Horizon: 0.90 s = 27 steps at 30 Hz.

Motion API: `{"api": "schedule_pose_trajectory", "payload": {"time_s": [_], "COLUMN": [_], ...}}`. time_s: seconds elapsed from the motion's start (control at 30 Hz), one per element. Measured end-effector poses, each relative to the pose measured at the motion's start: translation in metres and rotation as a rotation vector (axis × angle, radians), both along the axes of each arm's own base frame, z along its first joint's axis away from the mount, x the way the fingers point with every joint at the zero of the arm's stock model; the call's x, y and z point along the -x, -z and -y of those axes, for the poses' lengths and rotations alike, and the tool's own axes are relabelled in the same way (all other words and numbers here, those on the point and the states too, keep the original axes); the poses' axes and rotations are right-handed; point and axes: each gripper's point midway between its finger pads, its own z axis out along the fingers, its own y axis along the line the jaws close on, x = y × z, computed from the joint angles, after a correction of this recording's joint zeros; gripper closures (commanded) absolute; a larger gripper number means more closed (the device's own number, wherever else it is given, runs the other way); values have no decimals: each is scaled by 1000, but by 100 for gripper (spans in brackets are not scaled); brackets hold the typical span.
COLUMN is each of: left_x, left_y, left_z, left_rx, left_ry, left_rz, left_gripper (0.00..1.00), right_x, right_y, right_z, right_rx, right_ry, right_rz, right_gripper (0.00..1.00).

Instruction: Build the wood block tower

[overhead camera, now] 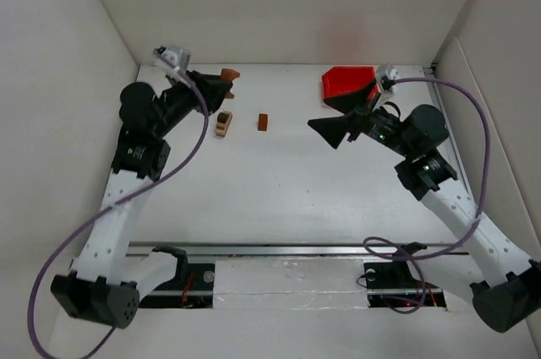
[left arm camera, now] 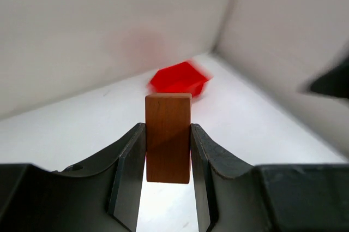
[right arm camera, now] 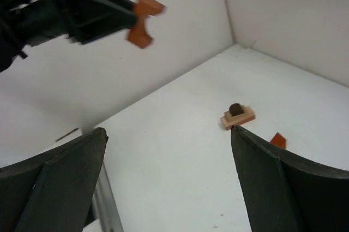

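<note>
Left jaws clenched on smooth, square-edged reddish-brown wood block (left arm camera: pixel 168 136), right jaws spread wide, grasping nothing

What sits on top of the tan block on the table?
A small dark brown block rests on the tan block, hiding part of its top face. The dark block's exact shape is too small to tell.

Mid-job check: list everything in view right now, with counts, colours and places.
held block: 1, reddish-brown, raised, far left.
tower: 1, tan block with dark brown piece on top, far left on the table.
loose block: 1, reddish-brown, right of the tower, not touching.
red bin: 1, red, far right.
table: 1, white.
left gripper: 1, black, shut on the held block.
right gripper: 1, black, open, beside the red bin.
</note>
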Motion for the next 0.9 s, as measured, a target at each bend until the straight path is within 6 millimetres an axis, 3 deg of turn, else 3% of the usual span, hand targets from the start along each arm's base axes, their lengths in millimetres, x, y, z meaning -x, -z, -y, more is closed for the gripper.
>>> {"api": "schedule_pose_trajectory", "payload": {"time_s": [0.13, 0.2, 0.3, 0.4, 0.47, 0.7, 0.9], "left_x": [-86, -122, -151, -166, -173, -182, -197], "left_y": [42, 78, 138, 179, 193, 205, 221], "left_z": [-15, -24, -36, -46, -50, -54, -60], "left_rx": [-172, -267, -395, -485, -519, -571, -599], "left_ry": [-174, -226, -255, -269, -276, -286, -337], "left_rz": [-115, -186, -316, -406, -434, -430, -448], "left_gripper": [100, 100, 100, 100, 100, 100, 100], "right_x": [11, 13, 11, 10, 11, 18, 17], "right_y": [-1, 16, 54, 99, 116, 106, 112], "right_z": [21, 26, 30, 33, 36, 39, 32], "right_rx": [15, 34, 75, 132, 154, 131, 136], "right_ry": [97, 121, 141, 161, 177, 177, 150], "right_rz": [50, 36, -35, -133, -171, -134, -152], "right_gripper": [0, 0, 0, 0, 0, 0, 0]}}
